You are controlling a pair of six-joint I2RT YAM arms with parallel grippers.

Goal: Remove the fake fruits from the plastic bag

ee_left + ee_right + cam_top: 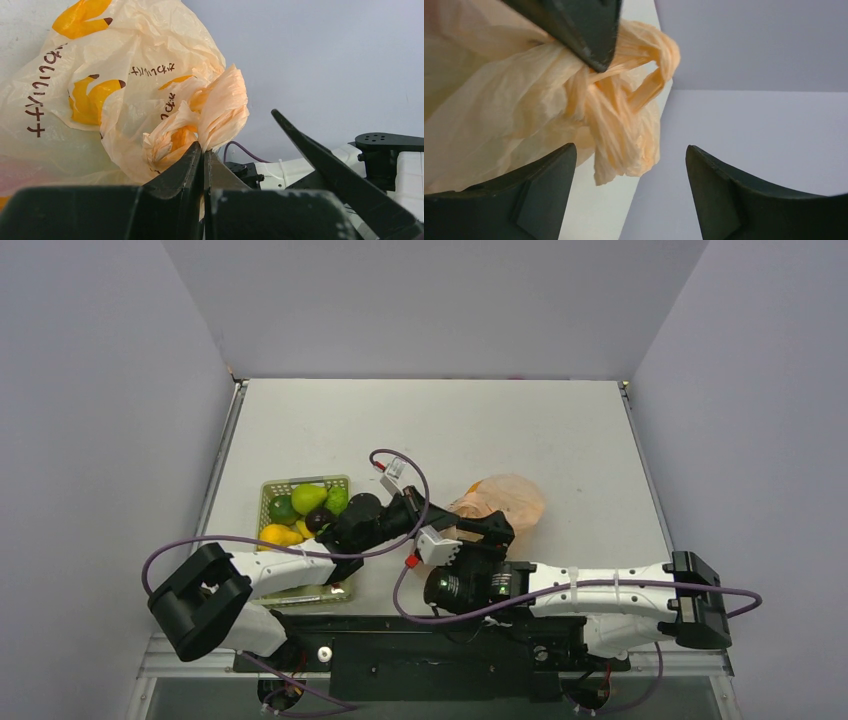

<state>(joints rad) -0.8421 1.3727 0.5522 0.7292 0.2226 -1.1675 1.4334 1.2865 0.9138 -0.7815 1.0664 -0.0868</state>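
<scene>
Left wrist view: the left gripper (204, 151) has its fingers (182, 172) pressed together on a twisted, bunched bit of the plastic bag (125, 95), at the centre of the frame. The bag fills the upper left, thin and peach-orange with yellow bananas and dark lettering printed on it. A black finger of the right gripper (630, 148) slants across the lower right.

Right wrist view: the right gripper's two fingers stand wide apart at the bottom of the frame with nothing between them. The knotted bag handles hang just above the gap, pinched by the left gripper's tip at the top.

Top view: the bag lies on the table (420, 430) just right of centre. The fake fruits (305, 508), green, yellow and dark purple, sit in a green basket (268, 486) at centre left, apart from the bag. I cannot tell whether any fruit is inside the bag.
</scene>
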